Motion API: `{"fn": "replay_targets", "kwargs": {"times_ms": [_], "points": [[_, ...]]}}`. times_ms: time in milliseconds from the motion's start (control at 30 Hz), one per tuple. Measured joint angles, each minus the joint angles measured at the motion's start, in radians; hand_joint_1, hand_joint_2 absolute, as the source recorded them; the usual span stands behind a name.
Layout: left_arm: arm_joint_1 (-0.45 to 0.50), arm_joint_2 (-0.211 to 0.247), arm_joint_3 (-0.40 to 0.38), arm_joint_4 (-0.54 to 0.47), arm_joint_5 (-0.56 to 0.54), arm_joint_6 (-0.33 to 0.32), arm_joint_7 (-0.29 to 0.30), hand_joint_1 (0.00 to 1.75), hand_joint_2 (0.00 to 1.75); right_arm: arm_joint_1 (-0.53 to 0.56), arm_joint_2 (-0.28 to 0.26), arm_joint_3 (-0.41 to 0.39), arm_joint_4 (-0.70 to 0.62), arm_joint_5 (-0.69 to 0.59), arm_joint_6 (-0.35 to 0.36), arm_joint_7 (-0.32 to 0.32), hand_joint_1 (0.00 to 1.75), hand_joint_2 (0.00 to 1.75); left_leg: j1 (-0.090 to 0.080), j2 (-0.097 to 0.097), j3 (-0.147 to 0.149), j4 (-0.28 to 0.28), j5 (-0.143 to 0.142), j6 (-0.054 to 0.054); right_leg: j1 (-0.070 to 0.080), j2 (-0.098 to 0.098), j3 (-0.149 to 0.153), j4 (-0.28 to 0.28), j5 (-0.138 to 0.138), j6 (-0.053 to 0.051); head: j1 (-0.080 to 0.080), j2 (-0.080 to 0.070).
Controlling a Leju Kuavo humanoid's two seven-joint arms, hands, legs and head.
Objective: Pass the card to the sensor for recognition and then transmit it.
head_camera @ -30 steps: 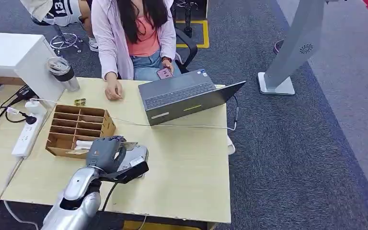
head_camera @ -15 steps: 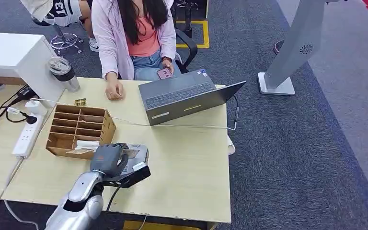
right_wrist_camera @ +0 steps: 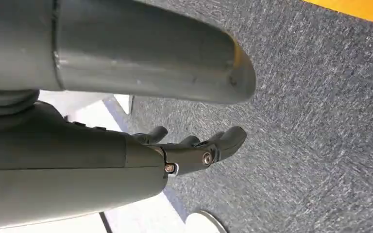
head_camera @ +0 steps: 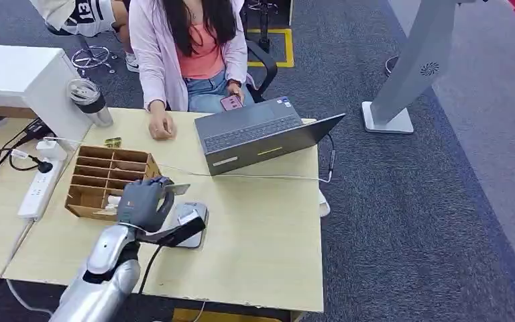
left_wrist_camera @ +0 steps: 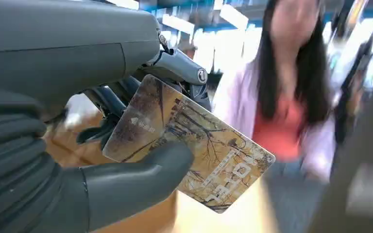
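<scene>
Left hand holds the card above the sensor's far edge.

The left hand (head_camera: 145, 203) pinches the card (left_wrist_camera: 189, 142) between thumb and fingers, just above the grey sensor (head_camera: 189, 219) on the wooden table (head_camera: 261, 228), the card's tip pointing away from the robot. A compartmented cardboard box (head_camera: 110, 178) sits just beside the sensor, a laptop (head_camera: 261, 137) and a seated person (head_camera: 188, 54) beyond it. The right hand (right_wrist_camera: 194, 150) hangs over carpet, fingers loosely extended, holding nothing.
</scene>
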Motion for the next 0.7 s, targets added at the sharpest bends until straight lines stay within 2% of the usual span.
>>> {"fn": "replay_targets", "kwargs": {"times_ms": [133,267,600,700], "points": [[-0.104,0.042,0.053,-0.039,0.001,0.038,-0.029,1.75,1.75,0.001,0.0,0.0,0.002,0.011,0.011,0.004,0.0,0.0,0.0,0.001,0.001,0.0,0.0,0.0,0.0,0.001,0.0,0.0,0.0,-0.001,0.0,0.0],[-0.159,0.067,0.091,-0.041,-0.003,0.045,-0.035,1.75,1.75,0.0,0.0,0.0,0.003,0.017,0.013,0.011,0.0,0.0,0.0,0.0,0.001,0.0,0.001,0.0,0.0,0.0,0.0,0.0,0.0,-0.001,0.0,0.0],[-0.18,0.083,0.101,-0.042,-0.006,0.048,-0.036,1.75,1.75,0.0,0.001,0.0,0.003,0.019,0.014,0.011,0.0,0.0,0.0,0.0,0.0,0.0,0.001,0.0,0.0,0.0,0.0,0.0,0.0,0.0,0.0,0.0],[-0.201,0.096,0.104,-0.04,-0.037,0.05,-0.027,1.75,1.75,0.0,0.001,0.001,0.004,0.031,0.031,0.032,0.0,0.0,0.0,0.0,0.0,0.0,0.001,0.0,0.0,0.0,0.0,0.0,0.0,0.0,0.0,0.0]]}}
